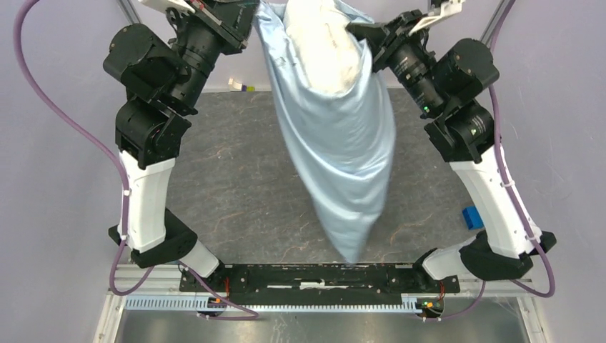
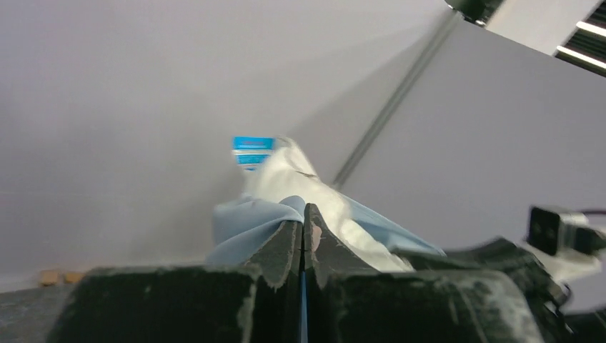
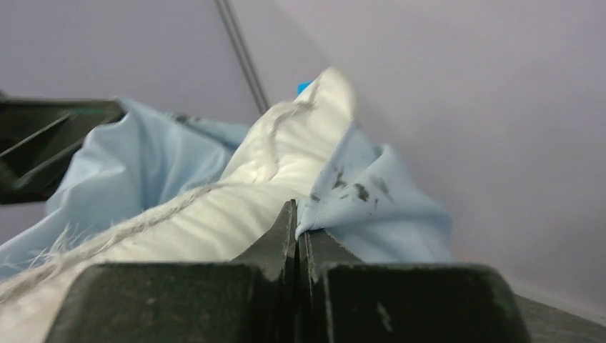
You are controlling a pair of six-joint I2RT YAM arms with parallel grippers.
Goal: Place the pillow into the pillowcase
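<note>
The light-blue pillowcase (image 1: 341, 143) hangs high above the table, its closed end pointing down toward the near edge. The cream-white pillow (image 1: 325, 43) sits inside it, its top bulging out of the open mouth. My left gripper (image 1: 251, 20) is shut on the left side of the pillowcase rim (image 2: 250, 221); a thin blue strip of cloth shows between the pressed jaws (image 2: 304, 214). My right gripper (image 1: 359, 32) is shut on the right side of the rim (image 3: 336, 207), with the pillow (image 3: 236, 200) just left of its fingers. A blue tag (image 2: 252, 148) shows at the pillow's far end.
A dark mottled mat (image 1: 229, 179) covers the table under the hanging bundle. A small blue block (image 1: 471, 216) lies by the right arm's lower link. Small coloured markers (image 1: 241, 86) sit at the mat's far edge. Grey walls enclose the space on three sides.
</note>
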